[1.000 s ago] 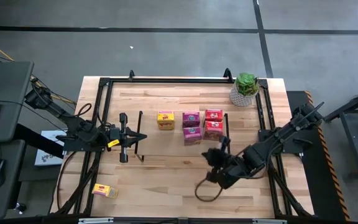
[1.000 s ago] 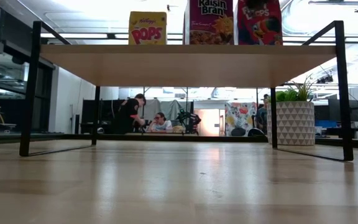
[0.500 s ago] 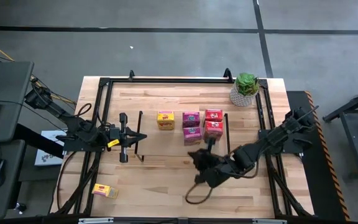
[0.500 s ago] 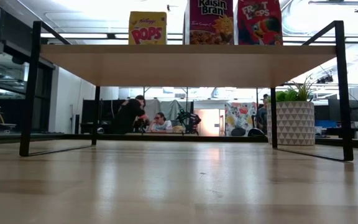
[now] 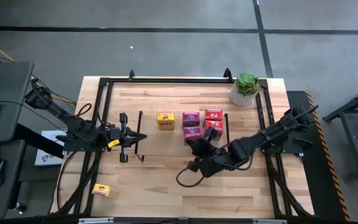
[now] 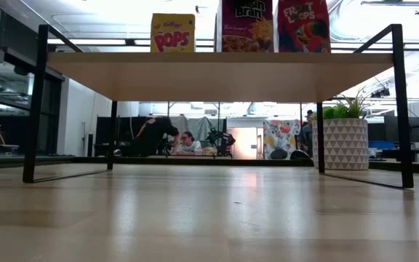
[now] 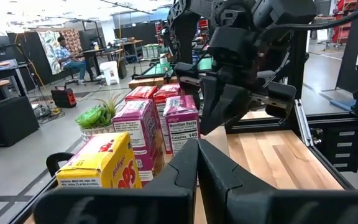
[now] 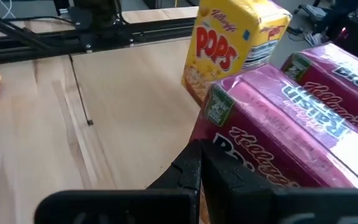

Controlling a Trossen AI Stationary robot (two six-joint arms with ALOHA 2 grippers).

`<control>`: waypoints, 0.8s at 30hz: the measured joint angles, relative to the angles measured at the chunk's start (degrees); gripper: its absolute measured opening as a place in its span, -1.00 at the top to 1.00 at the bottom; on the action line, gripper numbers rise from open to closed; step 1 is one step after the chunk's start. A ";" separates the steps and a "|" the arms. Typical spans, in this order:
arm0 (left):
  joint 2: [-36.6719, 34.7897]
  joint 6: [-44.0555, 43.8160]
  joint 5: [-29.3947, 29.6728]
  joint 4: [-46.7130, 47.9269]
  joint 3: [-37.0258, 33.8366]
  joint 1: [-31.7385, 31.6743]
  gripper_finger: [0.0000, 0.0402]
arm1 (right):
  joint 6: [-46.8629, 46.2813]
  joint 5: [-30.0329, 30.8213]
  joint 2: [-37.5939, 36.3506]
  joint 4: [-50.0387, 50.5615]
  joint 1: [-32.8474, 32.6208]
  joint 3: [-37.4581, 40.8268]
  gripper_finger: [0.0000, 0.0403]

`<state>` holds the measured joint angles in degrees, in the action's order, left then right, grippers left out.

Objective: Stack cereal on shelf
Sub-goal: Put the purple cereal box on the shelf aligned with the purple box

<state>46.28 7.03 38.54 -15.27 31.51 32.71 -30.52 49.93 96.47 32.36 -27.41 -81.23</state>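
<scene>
Your right gripper [image 5: 196, 149] sits closed and empty just near of the 2 magenta boxes [image 5: 191, 127] on the shelf [image 6: 217, 73]. 5 boxes stand there; a second yellow box [image 5: 104, 191] lies at the table's near-left corner. Your left gripper [image 5: 138, 138] waits closed at the shelf's left end.

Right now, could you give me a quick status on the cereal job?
Left gripper shut, waiting at shelf's left end. Right gripper shut, empty, beside front pink box. Five boxes on shelf; one yellow box lying on table, front left.

Five cereal boxes [image 5: 191, 126] on shelf [image 6: 217, 73]
</scene>
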 joint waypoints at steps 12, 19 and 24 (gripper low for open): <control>0.00 -0.83 0.00 0.05 0.00 0.00 0.99 | -1.35 -1.89 2.29 -2.54 2.35 -0.04 1.00; -0.02 -0.83 0.02 0.50 0.02 0.02 0.99 | 3.10 -9.32 1.89 -3.01 1.04 -0.04 1.00; -0.01 -0.95 0.00 0.51 0.02 0.00 0.99 | 8.51 -14.11 0.41 -3.01 -2.66 -0.04 1.00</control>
<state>46.28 6.08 38.54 -14.75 31.53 32.71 -22.02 35.82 96.88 29.36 -30.07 -81.28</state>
